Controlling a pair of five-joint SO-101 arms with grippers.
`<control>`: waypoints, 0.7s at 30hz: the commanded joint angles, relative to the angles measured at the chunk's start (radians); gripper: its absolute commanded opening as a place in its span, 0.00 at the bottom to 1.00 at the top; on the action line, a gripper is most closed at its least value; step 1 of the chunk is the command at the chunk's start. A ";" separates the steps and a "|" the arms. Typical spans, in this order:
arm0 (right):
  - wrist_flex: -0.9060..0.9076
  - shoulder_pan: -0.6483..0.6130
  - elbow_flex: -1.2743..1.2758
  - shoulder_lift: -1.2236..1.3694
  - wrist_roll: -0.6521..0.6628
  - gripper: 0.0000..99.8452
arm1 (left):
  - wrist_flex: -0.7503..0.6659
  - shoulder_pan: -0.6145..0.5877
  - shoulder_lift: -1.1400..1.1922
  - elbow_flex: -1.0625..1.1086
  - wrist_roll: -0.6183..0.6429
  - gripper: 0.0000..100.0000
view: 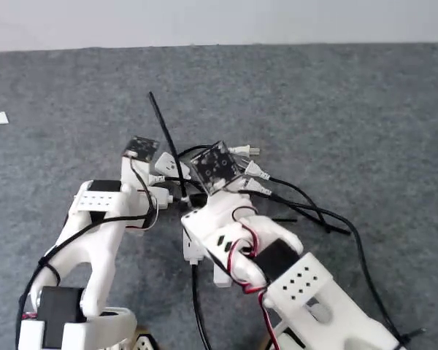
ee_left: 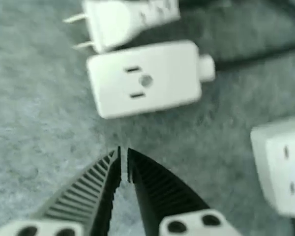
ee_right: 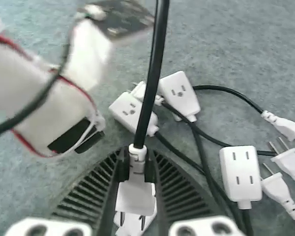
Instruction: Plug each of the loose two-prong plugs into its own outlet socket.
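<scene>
The right gripper is raised over the grey carpet in the middle of the cord tangle, with its jaws clamped on the body of a white plug. The plug's black cord runs out past the fingertips, away from the wrist. This looks like a grip for carrying the plug to a socket. Which way the prongs face is hard to tell, so the plug may need turning before it can go in.

The left gripper hangs just short of a white socket. Its jaws are drawn to a thin slit with nothing between them. It points straight at the socket's side, probably placed to brace the socket against sliding when a plug is pushed home. A second plug lies just beside that socket on its far side, with its prongs bare.

More loose plugs lie close together on the right of the tangle, near another socket. They are apart from it and not lined up with its slots. No plug can be seen seated in any socket, so the task appears to be at its start.
</scene>
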 commanded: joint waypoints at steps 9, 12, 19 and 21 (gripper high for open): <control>0.005 -0.024 -0.003 -0.039 -0.020 0.01 | 0.011 0.094 -0.176 0.110 -0.224 0.01; 0.008 -0.024 -0.003 -0.042 -0.020 0.01 | 0.006 0.097 -0.238 0.153 -0.252 0.01; 0.035 -0.025 -0.012 -0.045 -0.018 0.01 | 0.006 0.106 -0.265 0.180 -0.310 0.01; 0.036 -0.025 -0.012 -0.047 -0.018 0.01 | 0.018 0.115 -0.264 0.180 -0.318 0.01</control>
